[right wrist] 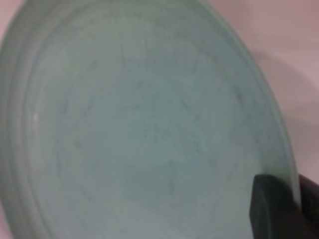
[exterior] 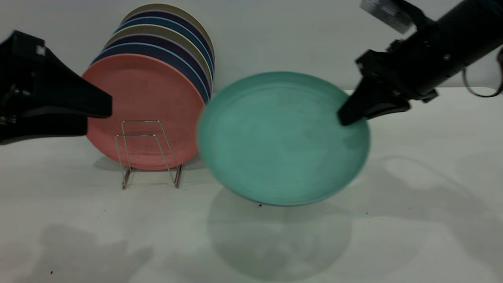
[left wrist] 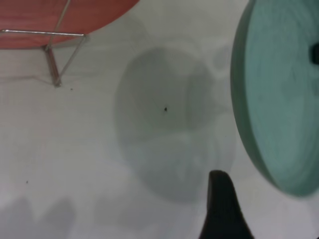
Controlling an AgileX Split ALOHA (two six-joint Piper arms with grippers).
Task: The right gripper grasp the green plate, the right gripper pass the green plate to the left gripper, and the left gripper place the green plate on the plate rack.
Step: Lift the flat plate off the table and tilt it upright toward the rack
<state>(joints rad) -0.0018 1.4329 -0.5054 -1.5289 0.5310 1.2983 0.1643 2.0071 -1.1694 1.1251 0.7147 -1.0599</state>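
The green plate [exterior: 275, 137] hangs tilted above the white table, its face turned toward the camera. My right gripper [exterior: 347, 117] is shut on its upper right rim, one finger on the face and the other behind. In the right wrist view the green plate [right wrist: 139, 124] fills the frame, with the right gripper [right wrist: 291, 199] pinching the rim. My left gripper [exterior: 96, 120] is open at the far left, in front of the plate rack [exterior: 149, 153] and apart from the green plate. The left wrist view shows one of its fingers [left wrist: 222, 204], the green plate [left wrist: 284, 89] and the plate rack [left wrist: 55, 59].
A salmon-pink plate [exterior: 145, 102] stands upright behind the rack, with dark blue and beige plates [exterior: 173, 43] stacked leaning behind it against the wall. The pink plate [left wrist: 60, 15] also shows in the left wrist view. White table [exterior: 412, 220] spreads below the held plate.
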